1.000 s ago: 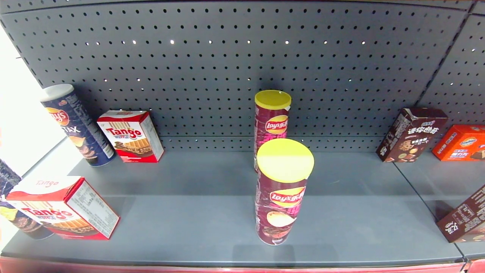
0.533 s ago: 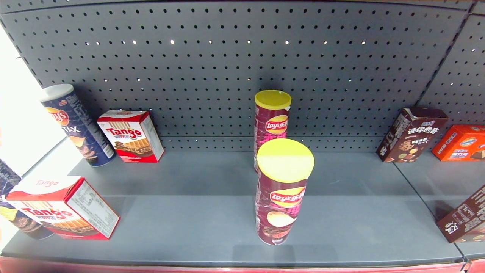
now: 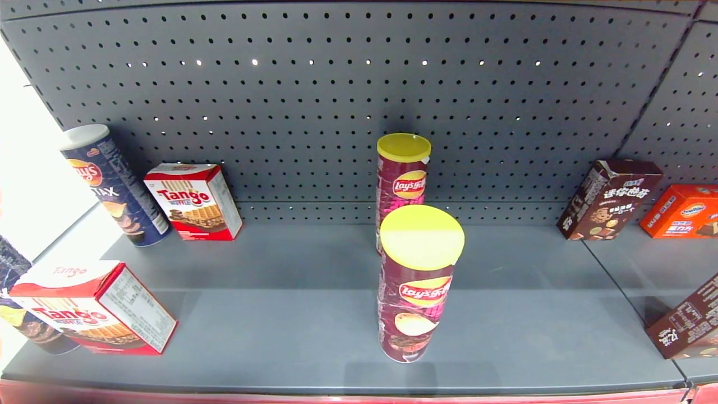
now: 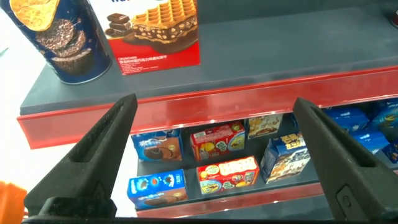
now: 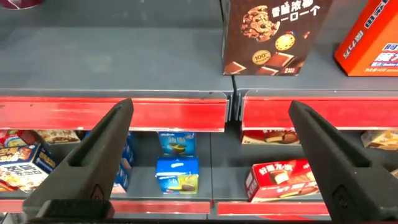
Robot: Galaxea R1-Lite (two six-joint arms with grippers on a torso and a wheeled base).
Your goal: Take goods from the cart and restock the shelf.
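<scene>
matt grey metal shelf [image 3: 280, 314], glossy chip can [image 3: 414, 314], smooth plastic lid [image 3: 422, 235]

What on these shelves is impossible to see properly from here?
Head view: lower half of the rear chip can, behind the front chip can.
Head view: a dark can, behind the wafer box and cut by the left edge.
Head view: a brown box, cut by the right edge.

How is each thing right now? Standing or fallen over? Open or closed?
Front purple can: upright, yellow lid on.
Back purple can: upright, yellow lid on.
Blue can: upright, lid on.
Back red box: upright, closed.
Front red box: upright, closed.
Back brown box: upright.
Left end effector: open, empty.
Right end effector: open, empty.
</scene>
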